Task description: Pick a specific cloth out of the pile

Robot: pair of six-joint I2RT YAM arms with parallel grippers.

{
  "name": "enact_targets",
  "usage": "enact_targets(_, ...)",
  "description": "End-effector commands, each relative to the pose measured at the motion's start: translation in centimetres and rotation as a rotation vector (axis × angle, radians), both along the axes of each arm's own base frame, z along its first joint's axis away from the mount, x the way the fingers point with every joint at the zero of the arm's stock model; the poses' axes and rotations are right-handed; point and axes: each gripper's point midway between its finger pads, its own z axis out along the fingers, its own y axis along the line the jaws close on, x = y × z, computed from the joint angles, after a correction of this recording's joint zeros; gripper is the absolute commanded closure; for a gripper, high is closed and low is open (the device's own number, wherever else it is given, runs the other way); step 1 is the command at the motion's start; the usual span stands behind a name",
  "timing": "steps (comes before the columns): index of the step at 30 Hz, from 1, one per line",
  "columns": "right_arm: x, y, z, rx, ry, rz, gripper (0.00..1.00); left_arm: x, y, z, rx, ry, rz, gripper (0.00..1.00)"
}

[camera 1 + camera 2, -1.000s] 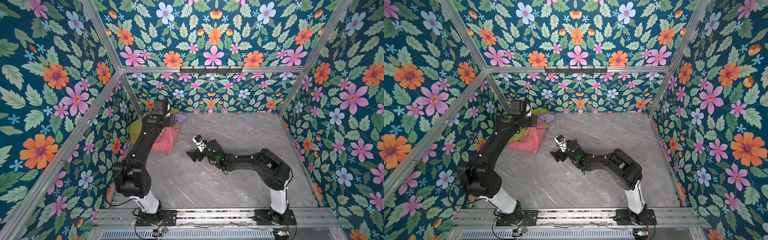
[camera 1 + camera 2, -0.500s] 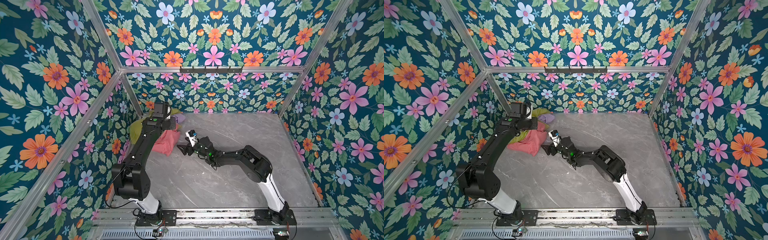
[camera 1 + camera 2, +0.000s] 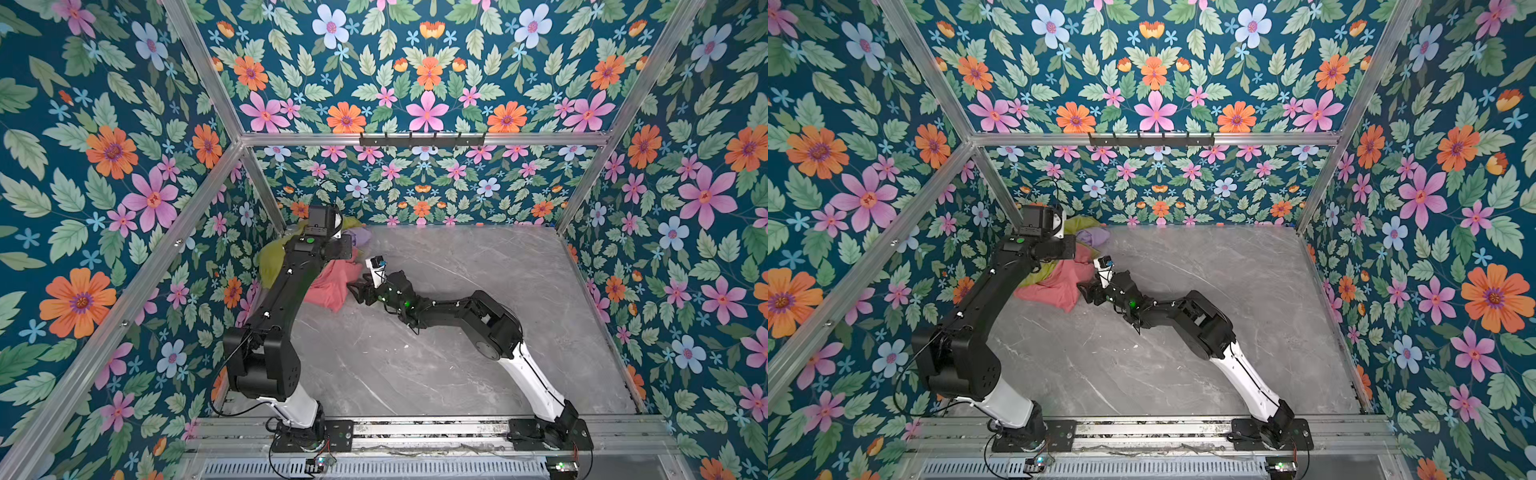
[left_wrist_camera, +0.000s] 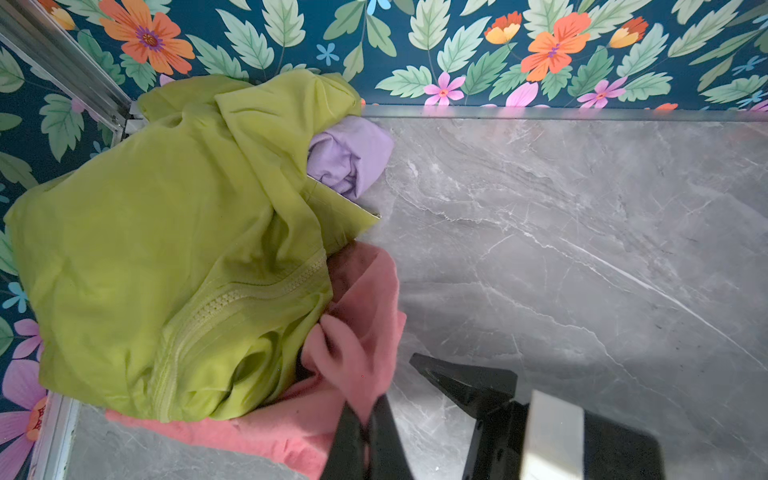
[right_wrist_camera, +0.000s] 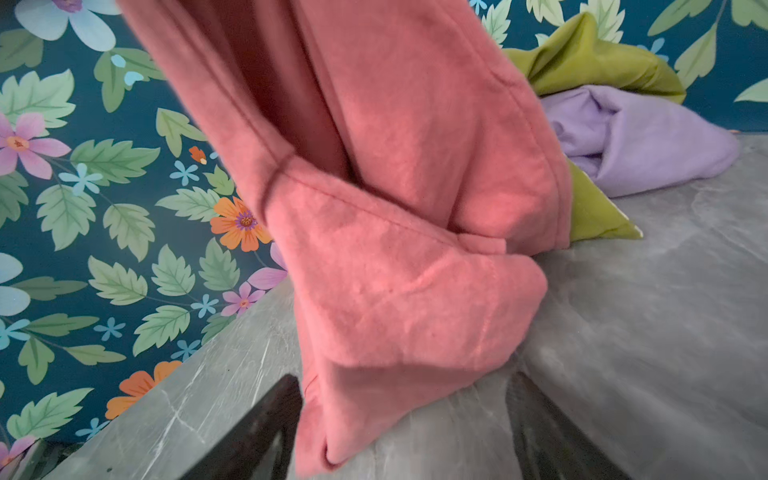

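Left pincer (image 4: pixel 365 419): jaws together, clamped on a raised fold of the coral-pink cloth (image 4: pixel 357 328). The cloth rises to this grip as a peak, while its lower part rests on the table (image 3: pixel 457 299).

Right pincer (image 5: pixel 403 384): jaws apart, one on each side of the cloth's low near corner, not closed on it.

The cloth lies at the near-right edge of the pile (image 3: pixel 307 266), which sits in the far-left corner of the table. One portion of it runs beneath the yellow-green garment (image 4: pixel 166 232), which overlaps it. The lilac cloth (image 4: pixel 353 153) sits at the pile's far side, separated from the pink one by a green hem.

Progress, as judged: the right garment is singled out and gripped once. A second grasp looks imminent. Drawing the cloth out from under the yellow-green garment and clear of the pile is not yet done.
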Motion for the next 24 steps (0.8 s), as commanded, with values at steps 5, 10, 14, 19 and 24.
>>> enact_targets(5, 0.3, 1.3, -0.1, 0.031, 0.018, 0.019, 0.31, 0.3, 0.0, 1.2, -0.011, -0.044, 0.000, 1.00)
enact_targets(10, 0.4, 1.9, -0.3, 0.050, 0.035, 0.034, 0.43, 0.3, 0.1, 1.3, -0.005, -0.047, 0.003, 1.00)
enact_targets(14, 0.1, 2.2, -0.2, 0.061, 0.037, 0.052, 0.53, 0.3, 0.2, 1.2, -0.006, -0.045, 0.003, 1.00)
enact_targets(19, -0.3, 2.6, -0.2, 0.069, 0.042, 0.074, 0.69, 0.2, 0.2, 1.2, -0.010, -0.045, 0.004, 1.00)
enact_targets(24, -0.5, 2.8, -0.3, 0.083, 0.053, 0.093, 0.88, 0.2, 0.2, 0.9, -0.010, -0.042, 0.004, 1.00)
